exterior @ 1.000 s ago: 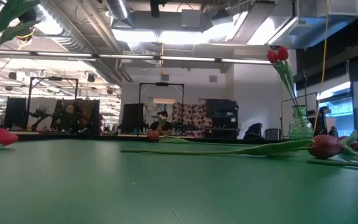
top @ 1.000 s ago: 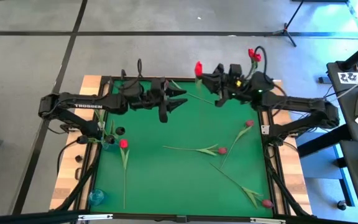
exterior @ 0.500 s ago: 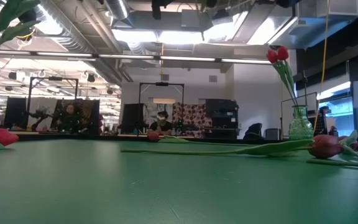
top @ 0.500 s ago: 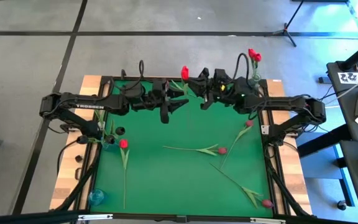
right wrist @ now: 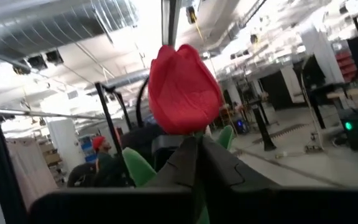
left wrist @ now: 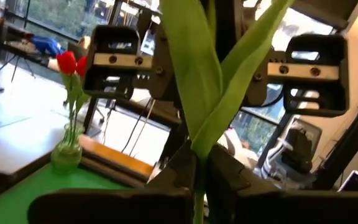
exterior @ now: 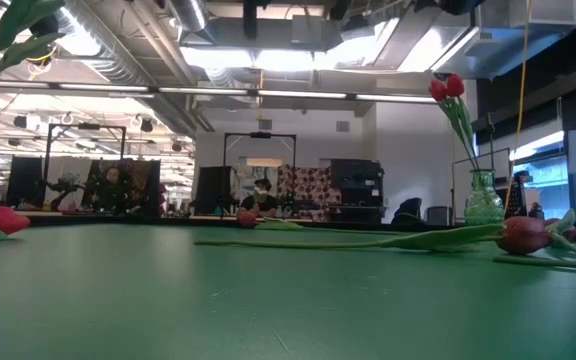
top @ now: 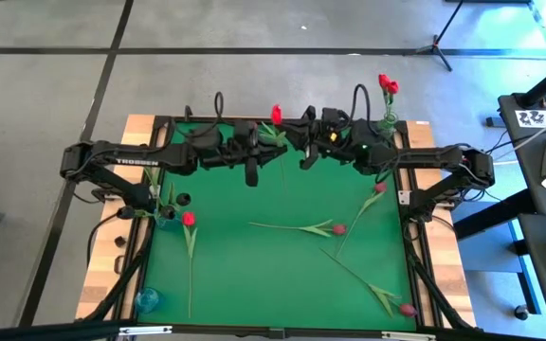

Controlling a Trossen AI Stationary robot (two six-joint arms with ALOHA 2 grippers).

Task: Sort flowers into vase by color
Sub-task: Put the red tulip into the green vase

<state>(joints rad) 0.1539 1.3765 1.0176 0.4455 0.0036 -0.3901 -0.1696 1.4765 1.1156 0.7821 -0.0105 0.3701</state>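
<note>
Red tulip (top: pixel 277 115), both pincers gripping stem

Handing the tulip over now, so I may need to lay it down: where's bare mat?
Free: the green mat between the bright red flower near the left edge and the stems right of centre. Crowded: the far edge, where left gripper and right gripper meet on the held tulip, and the right side's flowers.
</note>
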